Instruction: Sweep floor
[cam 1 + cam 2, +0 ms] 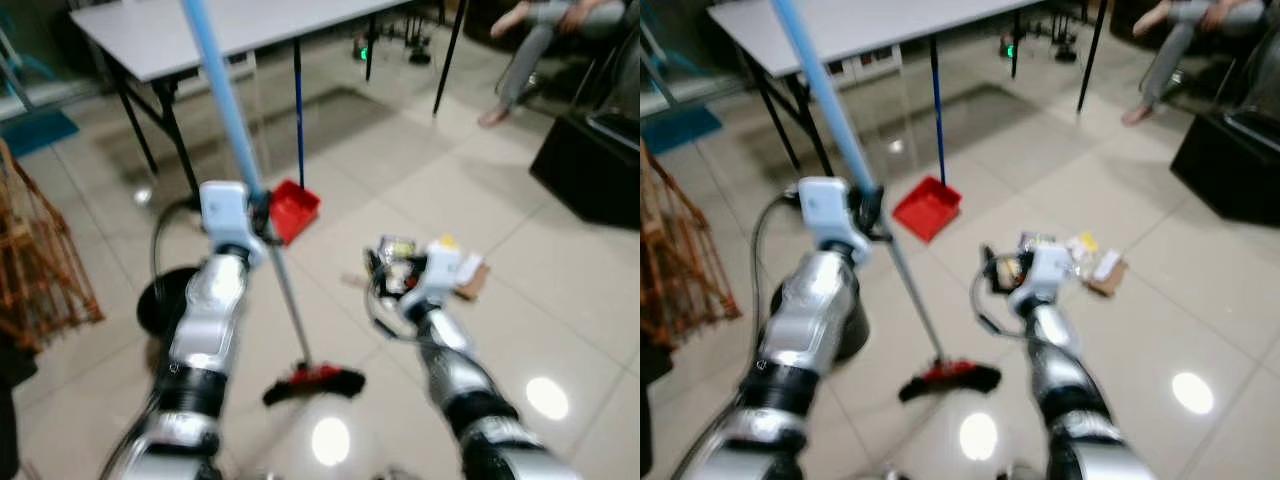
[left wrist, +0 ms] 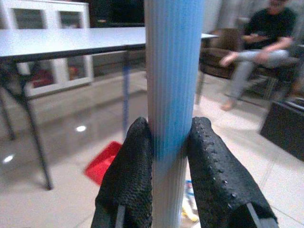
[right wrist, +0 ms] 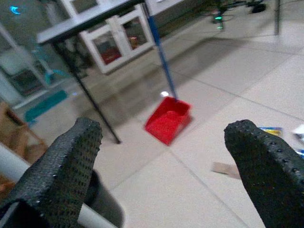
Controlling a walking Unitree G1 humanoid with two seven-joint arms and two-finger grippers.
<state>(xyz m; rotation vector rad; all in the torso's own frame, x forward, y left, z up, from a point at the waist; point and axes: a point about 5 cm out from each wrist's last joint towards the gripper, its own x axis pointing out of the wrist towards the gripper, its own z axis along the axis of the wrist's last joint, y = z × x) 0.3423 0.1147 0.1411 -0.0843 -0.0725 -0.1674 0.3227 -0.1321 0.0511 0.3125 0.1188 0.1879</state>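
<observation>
Broom (image 1: 270,250) was held by the left gripper (image 2: 173,156), fingers pinched hard on the blue handle, pads (image 2: 130,175) pressed to both sides of the shaft in left wrist view. Broom head (image 1: 315,382), red and black, was seen resting on the tiled floor (image 1: 560,290) between the two arms, close in front of the robot. Right gripper (image 3: 161,156) was spread wide w/ nothing between its fingers, raised near the litter pile (image 1: 440,262) (wrappers, cardboard scraps). Red dustpan (image 1: 294,210) w/ blue upright handle was stood just ahead of the left arm, beside the leg of the white table (image 1: 160,40). Dark round object (image 1: 165,300) was seen on the floor by the left arm, type not made out. A seated person (image 1: 545,40) was seen at far right, one foot on the floor, the other raised.

Risks, judged:
- Broom was gripped one-handed, high on a long shaft; shaft could be twisted or slipped in the pads on a hard stroke, so head control would be lost.
- Litter lay to the right of the head, dustpan to the left and ahead; a wide stroke could scatter light wrappers instead of gathering them.
- Dustpan could be knocked over by the shaft or head, as it stood near.
- Handle top could be struck against the table edge.
- Frames were blurred, so aim may be off.
</observation>
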